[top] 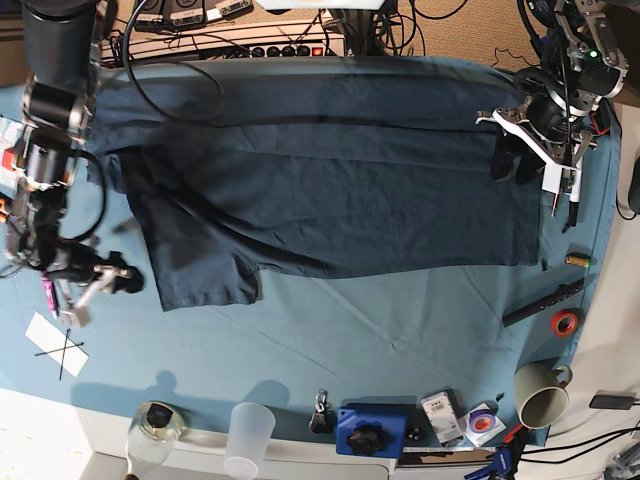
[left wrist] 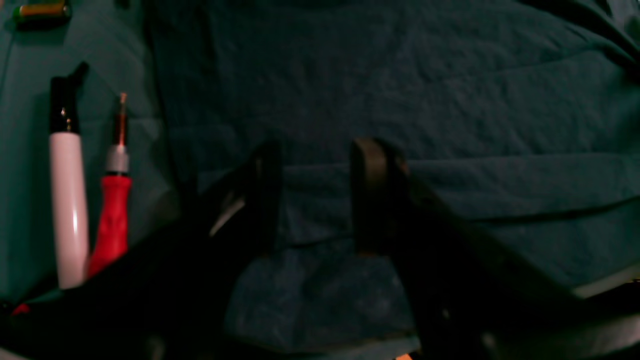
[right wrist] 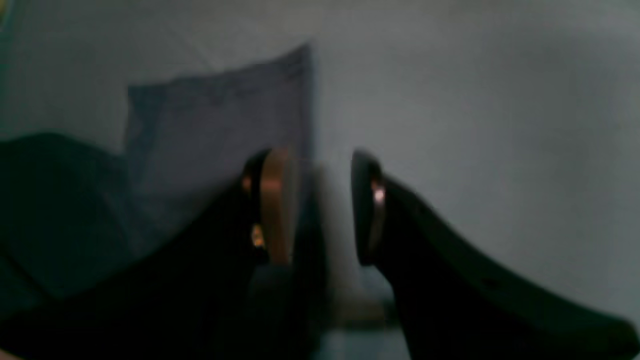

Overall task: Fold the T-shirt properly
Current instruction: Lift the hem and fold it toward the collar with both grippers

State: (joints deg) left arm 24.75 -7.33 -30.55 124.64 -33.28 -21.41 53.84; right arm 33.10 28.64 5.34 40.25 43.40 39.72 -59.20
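The dark navy T-shirt (top: 330, 190) lies spread flat on the teal table cloth (top: 380, 340), one sleeve at the lower left. My left gripper (top: 513, 160) is at the shirt's right edge. In the left wrist view it (left wrist: 317, 195) is open high above wrinkled shirt fabric (left wrist: 425, 100), with cloth showing between the fingers. My right gripper (top: 100, 280) is off the shirt's left edge, beside the sleeve. In the blurred right wrist view it (right wrist: 320, 205) has its jaws apart, with a greyish cloth flap (right wrist: 215, 115) behind.
A white marker (left wrist: 67, 200), a red screwdriver (left wrist: 114, 220) and a battery (left wrist: 41, 10) lie beside the shirt's edge. A mug (top: 540, 393), tape roll (top: 565, 322), plastic cup (top: 250, 435), jar (top: 153, 425) and blue device (top: 368, 432) stand along the front. Paper with an X (top: 55, 345) lies left.
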